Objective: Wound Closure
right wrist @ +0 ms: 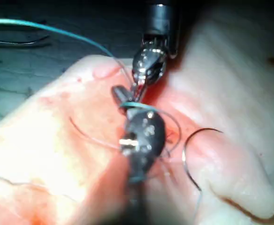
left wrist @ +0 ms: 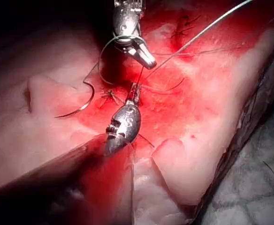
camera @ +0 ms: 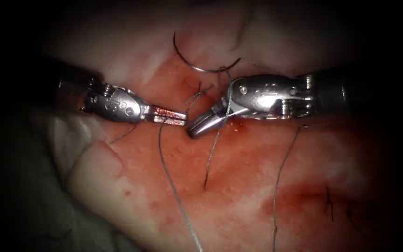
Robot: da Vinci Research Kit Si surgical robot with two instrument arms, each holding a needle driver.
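The curved needle (camera: 197, 67) lies free on top of the tissue (camera: 257, 163), behind both tools, and is not in the tissue; it also shows as a needle (left wrist: 76, 110) and a needle (right wrist: 186, 154) in the wrist views. My left tool (camera: 176, 116) is shut on the thread (camera: 178, 196) beside the stitch knot (camera: 196, 96). My right tool (camera: 200, 126) stands tip to tip with it, jaws shut and holding nothing. A turn of thread (camera: 228, 100) is wrapped round the right tool (left wrist: 146, 58), whose jaws (right wrist: 120, 93) face the left tool (right wrist: 139, 86).
Red fluid (camera: 239, 140) covers the tissue around the cut. Older stitches (camera: 330, 203) sit to the lower right. A loose strand (camera: 281, 177) runs down the right side. Grey cloth (camera: 24, 196) lies beyond the tissue's left edge.
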